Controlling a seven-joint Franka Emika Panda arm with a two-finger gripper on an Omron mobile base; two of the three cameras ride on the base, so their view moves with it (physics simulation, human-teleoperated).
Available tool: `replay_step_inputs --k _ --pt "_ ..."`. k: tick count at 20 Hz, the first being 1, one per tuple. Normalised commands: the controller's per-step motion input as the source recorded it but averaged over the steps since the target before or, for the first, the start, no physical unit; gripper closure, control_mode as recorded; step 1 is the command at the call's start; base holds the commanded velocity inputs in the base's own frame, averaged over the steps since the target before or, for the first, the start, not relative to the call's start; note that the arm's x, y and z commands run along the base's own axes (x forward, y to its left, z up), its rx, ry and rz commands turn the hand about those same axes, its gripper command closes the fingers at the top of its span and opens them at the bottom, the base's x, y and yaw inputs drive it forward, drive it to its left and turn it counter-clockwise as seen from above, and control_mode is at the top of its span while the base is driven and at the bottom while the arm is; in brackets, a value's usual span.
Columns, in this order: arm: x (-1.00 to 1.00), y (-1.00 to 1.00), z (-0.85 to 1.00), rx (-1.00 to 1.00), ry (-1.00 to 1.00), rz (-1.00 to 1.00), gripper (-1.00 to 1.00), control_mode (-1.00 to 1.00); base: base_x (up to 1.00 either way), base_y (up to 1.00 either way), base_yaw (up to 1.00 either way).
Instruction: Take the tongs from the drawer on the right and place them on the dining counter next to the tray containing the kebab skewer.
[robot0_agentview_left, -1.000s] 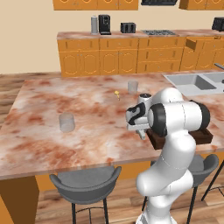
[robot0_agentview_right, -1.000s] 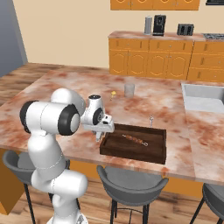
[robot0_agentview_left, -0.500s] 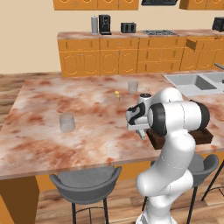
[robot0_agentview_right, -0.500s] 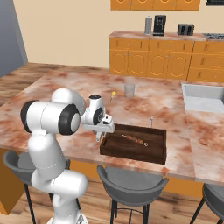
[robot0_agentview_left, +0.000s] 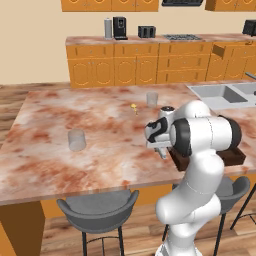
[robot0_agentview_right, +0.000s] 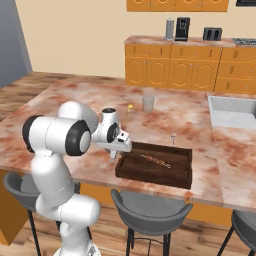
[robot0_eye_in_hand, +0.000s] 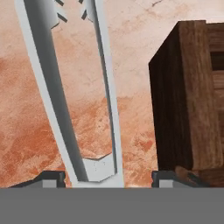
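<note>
Hand view, read left to right: one pair of tongs lies flat on the marbled table, its two grey arms running away from the camera and joined at the near end between the fingertips. To the right stands the dark wall of the tray, just beside the tongs but apart from them. The hand has its fingertips standing well clear on either side of the joined end; the jaws are parted and appear to grip nothing.

Left base view, left to right: one glass tumbler stands alone on the left of the table, a small yellow item lies near the middle, and a second tumbler stands farther back. The hand hangs low over the near edge, at the tray's left end. One drawer stands pulled out on the far right of the back cabinets.

Right base view: one kebab skewer lies inside the tray.

Assessment of handling: the tongs look light, stiff and smooth metal, likely slippery under the fingers and springy across the arms. The soundest hold would be at the joined end, where the arms cannot flex.

Count: tongs one, tray one, skewer one, tumblers two, open drawer one.
</note>
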Motion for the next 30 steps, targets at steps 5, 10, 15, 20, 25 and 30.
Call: replay_step_inputs --k 5,10,15,20,25,30 --pt "-0.25 -0.11 0.2 0.0 -0.07 -0.01 -1.0 -1.0 0.0 0.0 0.0" --pt "-0.29 0.0 0.6 0.0 -0.09 0.0 -1.0 -1.0 0.0 0.0 0.0" --pt "-0.17 0.0 0.75 0.0 -0.06 0.0 -1.0 -1.0 0.0 0.0 0.0" --pt "-0.56 0.0 0.83 0.0 -0.08 0.0 -1.0 -1.0 0.0 0.0 0.0" --pt "-0.47 0.0 0.86 0.0 -0.12 0.0 -1.0 -1.0 0.0 0.0 0.0" --pt "-0.36 0.0 0.69 0.0 -0.17 0.0 -1.0 -1.0 0.0 0.0 0.0"
